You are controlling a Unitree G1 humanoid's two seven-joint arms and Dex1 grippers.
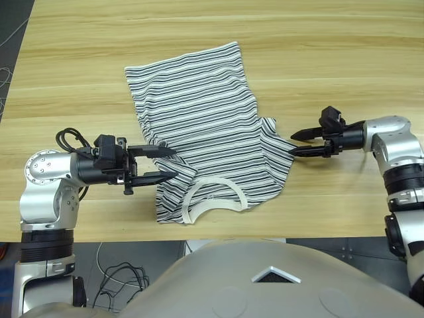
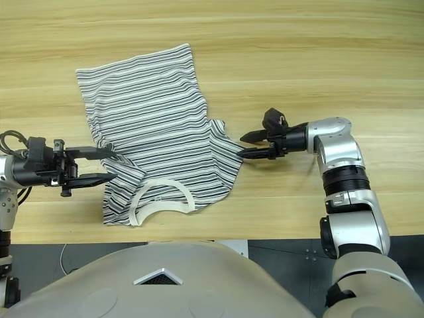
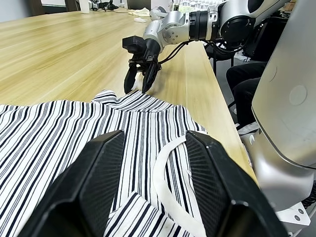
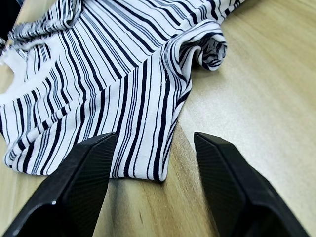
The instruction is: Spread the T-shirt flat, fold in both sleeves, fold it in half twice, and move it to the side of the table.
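Observation:
A black-and-white striped T-shirt (image 1: 199, 126) lies rumpled on the wooden table (image 1: 318, 59), its white collar (image 1: 215, 197) toward the near edge and its hem toward the far side. My left gripper (image 1: 165, 163) is open at the shirt's left edge, beside a bunched sleeve, with cloth between its fingers (image 3: 103, 177). My right gripper (image 1: 295, 142) is open at the shirt's right sleeve edge (image 4: 163, 143), its fingertips (image 4: 84, 192) just reaching the cloth. The right gripper (image 3: 139, 81) also shows across the shirt in the left wrist view.
Bare wood surrounds the shirt on the far side and on both flanks. The table's near edge (image 1: 311, 237) runs just below the collar. Cables (image 1: 116, 275) lie on the floor under the left arm.

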